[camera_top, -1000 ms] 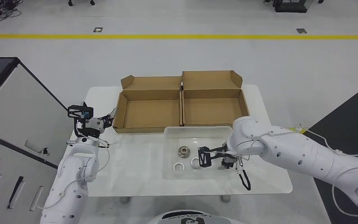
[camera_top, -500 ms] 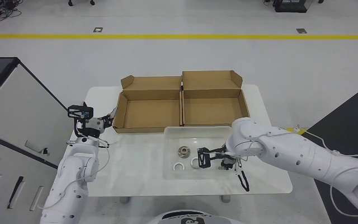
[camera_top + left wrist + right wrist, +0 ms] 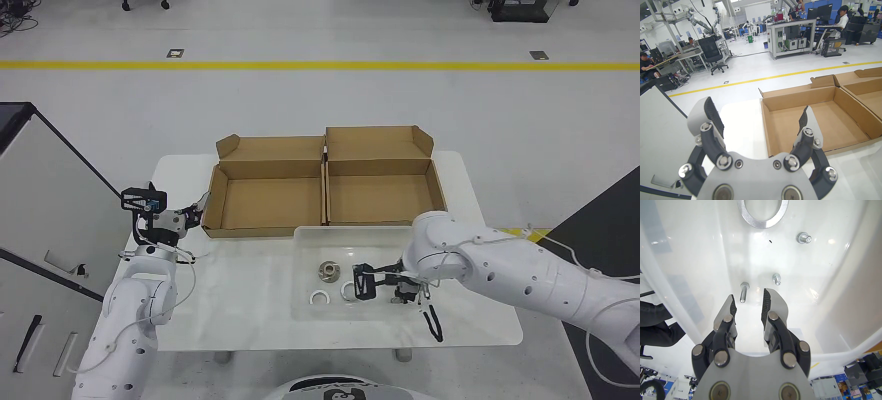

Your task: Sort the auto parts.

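Edging slightly left inside the white translucent plastic tray (image 3: 330,243), the right gripper (image 3: 748,293) hangs spread over a long silver hex bolt (image 3: 743,292) lying just ahead of its fingertips, a silver metal ring (image 3: 762,217) farther left cut off at the view's edge, while the left gripper (image 3: 757,103) hovers spread near the left brown cardboard box (image 3: 810,123).

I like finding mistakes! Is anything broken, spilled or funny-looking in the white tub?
Nothing looks broken or spilled. The bolts and silver ring lie loose inside the white tub. A tiny black speck sits on its floor; too small to identify.
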Controlling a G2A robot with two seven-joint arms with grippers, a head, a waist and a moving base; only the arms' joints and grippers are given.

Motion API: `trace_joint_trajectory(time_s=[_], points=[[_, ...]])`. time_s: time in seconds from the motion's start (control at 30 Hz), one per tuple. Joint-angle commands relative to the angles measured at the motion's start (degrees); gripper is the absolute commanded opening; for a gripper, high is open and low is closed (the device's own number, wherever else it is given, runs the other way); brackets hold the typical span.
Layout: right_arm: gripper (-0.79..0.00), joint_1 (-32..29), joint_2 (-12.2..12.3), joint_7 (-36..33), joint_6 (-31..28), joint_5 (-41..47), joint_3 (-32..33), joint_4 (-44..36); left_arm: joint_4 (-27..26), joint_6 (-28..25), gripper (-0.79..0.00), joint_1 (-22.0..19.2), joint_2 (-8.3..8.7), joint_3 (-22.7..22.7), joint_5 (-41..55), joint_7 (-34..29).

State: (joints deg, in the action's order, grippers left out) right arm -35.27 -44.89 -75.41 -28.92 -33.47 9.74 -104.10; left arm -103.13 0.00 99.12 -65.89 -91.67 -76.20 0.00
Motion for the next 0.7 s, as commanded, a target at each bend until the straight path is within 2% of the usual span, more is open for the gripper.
trace_joint_trajectory(time_s=[0.0, 0.3, 0.67], points=[[-0.477, -0.1, -0.2, 0.0, 0.0, 0.0, 0.0, 0.2, 0.0, 0.0, 0.000, 0.0, 0.00, 0.0, 0.0, 0.0], [-0.496, -0.7, -0.8, -0.2, 0.2, 0.0, 0.0, 1.3, 0.0, 0.0, 0.000, 0.0, 0.00, 0.0, 0.0, 0.0], [-0.576, -1.3, -1.6, -0.1, 0.1, -0.4, 0.0, 2.4, 0.0, 0.0, 0.000, 0.0, 0.00, 0.0, 0.0, 0.0]])
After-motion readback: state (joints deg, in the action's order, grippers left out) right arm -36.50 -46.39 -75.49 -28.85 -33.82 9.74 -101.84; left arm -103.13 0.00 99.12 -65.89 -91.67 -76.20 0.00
